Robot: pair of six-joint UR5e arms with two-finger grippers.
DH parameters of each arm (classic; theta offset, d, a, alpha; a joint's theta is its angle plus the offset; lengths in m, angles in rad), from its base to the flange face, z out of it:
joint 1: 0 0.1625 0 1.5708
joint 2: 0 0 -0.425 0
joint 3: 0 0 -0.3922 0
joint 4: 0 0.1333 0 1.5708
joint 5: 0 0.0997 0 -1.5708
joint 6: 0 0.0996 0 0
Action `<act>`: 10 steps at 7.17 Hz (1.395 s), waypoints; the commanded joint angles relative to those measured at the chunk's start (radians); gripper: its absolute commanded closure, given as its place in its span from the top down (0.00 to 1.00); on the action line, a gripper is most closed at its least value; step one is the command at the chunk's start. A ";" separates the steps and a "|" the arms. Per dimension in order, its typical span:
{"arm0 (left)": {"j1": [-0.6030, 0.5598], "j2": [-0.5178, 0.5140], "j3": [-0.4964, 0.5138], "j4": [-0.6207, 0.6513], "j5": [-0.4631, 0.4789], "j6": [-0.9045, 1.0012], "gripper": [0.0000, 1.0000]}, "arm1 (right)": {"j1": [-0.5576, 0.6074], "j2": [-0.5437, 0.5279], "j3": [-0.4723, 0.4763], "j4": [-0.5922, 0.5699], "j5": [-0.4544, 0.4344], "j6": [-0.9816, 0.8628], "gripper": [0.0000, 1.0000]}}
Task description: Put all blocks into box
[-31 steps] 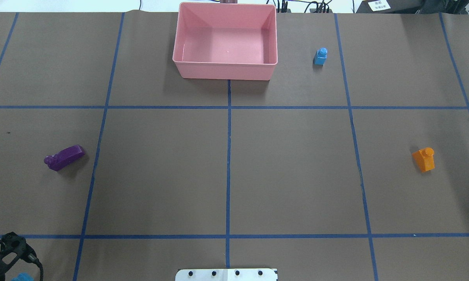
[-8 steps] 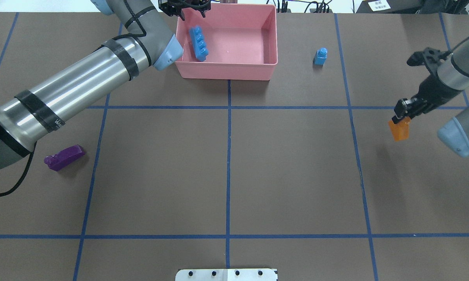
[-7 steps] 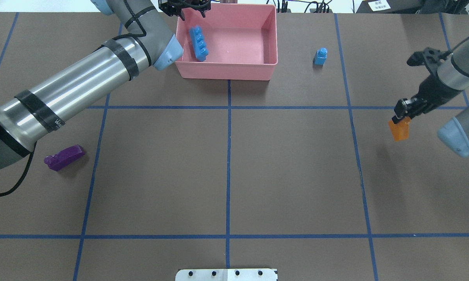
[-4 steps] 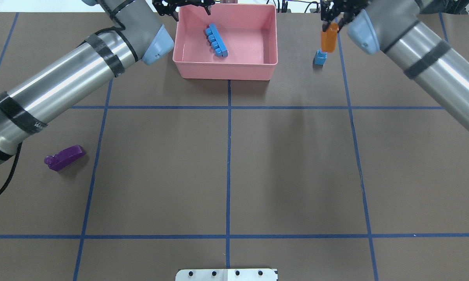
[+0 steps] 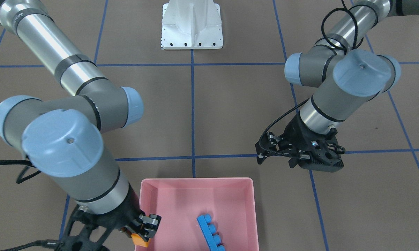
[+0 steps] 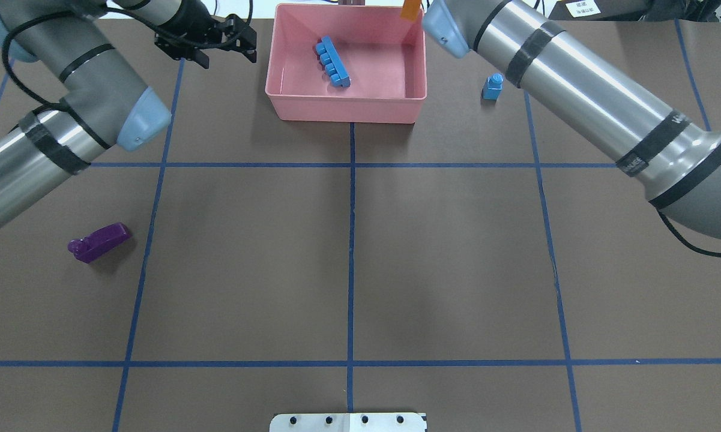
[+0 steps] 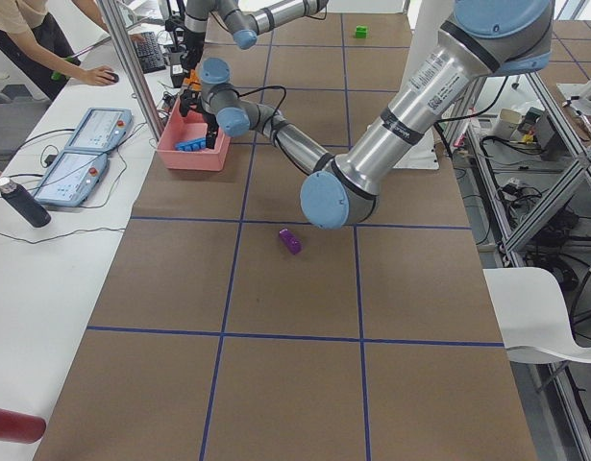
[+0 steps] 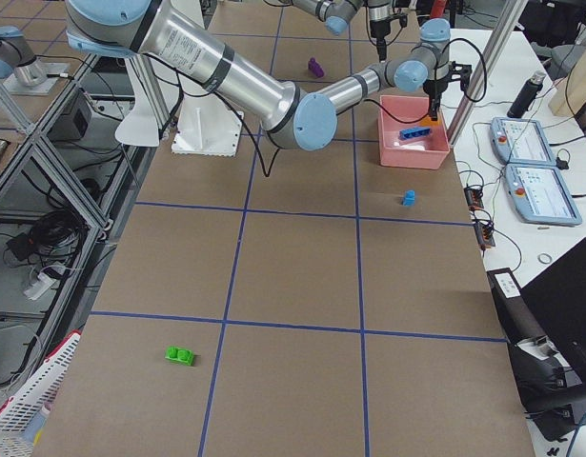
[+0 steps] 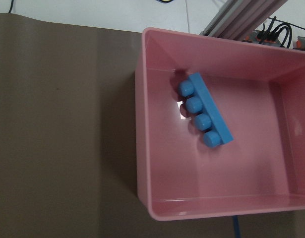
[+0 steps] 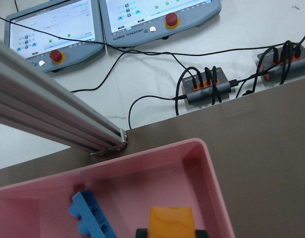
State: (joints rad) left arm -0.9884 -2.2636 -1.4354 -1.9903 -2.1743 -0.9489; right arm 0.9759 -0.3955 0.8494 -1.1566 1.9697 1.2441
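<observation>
The pink box (image 6: 345,113) stands at the table's far middle, and the long light-blue block (image 6: 332,62) lies inside it. My right gripper (image 5: 146,230) is shut on the orange block (image 6: 409,9) above the box's far right corner; the wrist view shows the orange block (image 10: 171,222) over the box rim (image 10: 212,173). My left gripper (image 6: 222,51) is open and empty, just outside the box's left wall. The small light-blue block (image 6: 492,87) stands right of the box. The purple block (image 6: 99,242) lies at the mid left. The green block (image 8: 180,355) lies far off near the right end.
The white robot base plate (image 6: 348,422) sits at the near edge. Beyond the table's far edge are teach pendants (image 10: 157,20), cables and an aluminium post (image 10: 58,121). An operator (image 7: 36,38) sits at the side desk.
My right gripper carried the orange block left, from above the small light-blue block to over the box's far right corner. My left gripper drew back left, out of the box.
</observation>
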 commanded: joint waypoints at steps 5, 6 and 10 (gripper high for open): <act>0.005 0.457 -0.465 0.495 0.043 0.815 1.00 | -0.103 0.018 -0.008 0.068 -0.111 0.080 1.00; 0.072 0.519 -0.473 0.493 0.138 0.885 1.00 | -0.047 0.007 0.029 0.060 0.009 0.075 1.00; 0.206 0.542 -0.438 0.490 0.140 1.029 0.99 | 0.197 -0.323 0.380 0.025 0.389 -0.099 1.00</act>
State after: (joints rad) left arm -0.7981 -1.7354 -1.8873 -1.4964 -2.0299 0.0516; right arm 1.0938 -0.6125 1.1301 -1.1178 2.2410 1.2210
